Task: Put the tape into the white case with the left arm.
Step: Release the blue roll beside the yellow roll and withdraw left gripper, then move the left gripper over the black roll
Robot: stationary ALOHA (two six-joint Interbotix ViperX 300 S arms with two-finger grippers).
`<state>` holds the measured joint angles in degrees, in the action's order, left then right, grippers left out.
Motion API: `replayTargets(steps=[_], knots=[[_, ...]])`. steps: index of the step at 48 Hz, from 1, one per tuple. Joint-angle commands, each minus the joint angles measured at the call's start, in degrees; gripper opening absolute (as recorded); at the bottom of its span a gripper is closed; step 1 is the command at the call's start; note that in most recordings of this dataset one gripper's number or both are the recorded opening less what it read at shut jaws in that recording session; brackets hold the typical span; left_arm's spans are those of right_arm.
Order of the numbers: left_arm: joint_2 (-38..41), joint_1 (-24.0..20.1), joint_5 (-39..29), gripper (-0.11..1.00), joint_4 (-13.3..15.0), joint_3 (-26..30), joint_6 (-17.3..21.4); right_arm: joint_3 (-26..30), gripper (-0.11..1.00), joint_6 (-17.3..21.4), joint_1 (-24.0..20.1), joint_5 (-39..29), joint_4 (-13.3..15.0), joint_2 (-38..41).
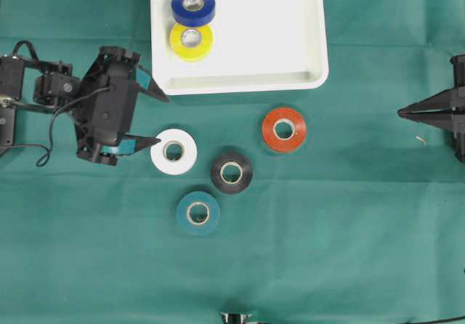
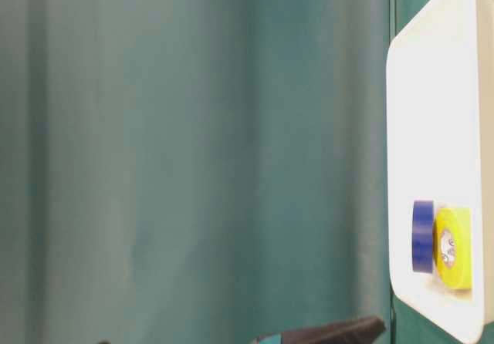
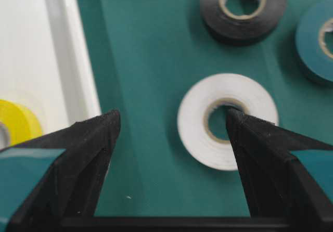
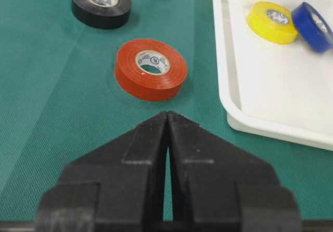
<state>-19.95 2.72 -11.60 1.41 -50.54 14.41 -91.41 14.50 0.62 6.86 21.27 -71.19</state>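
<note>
The white case [image 1: 269,41] lies at the top middle and holds a blue tape [image 1: 193,4] and a yellow tape [image 1: 191,41]. On the green cloth lie a white tape [image 1: 174,151], a black tape [image 1: 231,171], a teal tape [image 1: 197,212] and a red tape [image 1: 283,129]. My left gripper [image 1: 164,121] is open and empty, just left of the white tape and below the case's near left corner. In the left wrist view one finger [image 3: 250,138] stands over the hole of the white tape [image 3: 192,123]. The left gripper [image 3: 171,120] frames one side of the white tape and the cloth beside the case rim [image 3: 78,76].
My right gripper [image 1: 407,111] rests at the right edge, shut and empty, pointing at the red tape [image 4: 151,76] with the case [image 4: 270,91] to its right. The table-level view shows the case [image 2: 432,128] with the blue [image 2: 422,236] and yellow [image 2: 454,247] rolls.
</note>
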Motion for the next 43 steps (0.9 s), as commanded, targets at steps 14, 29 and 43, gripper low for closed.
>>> replayTargets(steps=[14,29,43], knots=[[-6.7,2.4,3.3,0.82,0.2,-5.1,-0.3,-0.2,-0.09,0.1,0.1,0.4,0.3,0.4],[-7.9,2.7,6.6,0.82,0.1,-7.0,-2.0,-0.2,-0.09,0.1,0.1,0.4,0.3,0.4],[-6.0,2.8,6.6,0.82,0.1,-6.0,-2.1,-0.2,-0.09,0.1,0.1,0.4,0.3,0.4]])
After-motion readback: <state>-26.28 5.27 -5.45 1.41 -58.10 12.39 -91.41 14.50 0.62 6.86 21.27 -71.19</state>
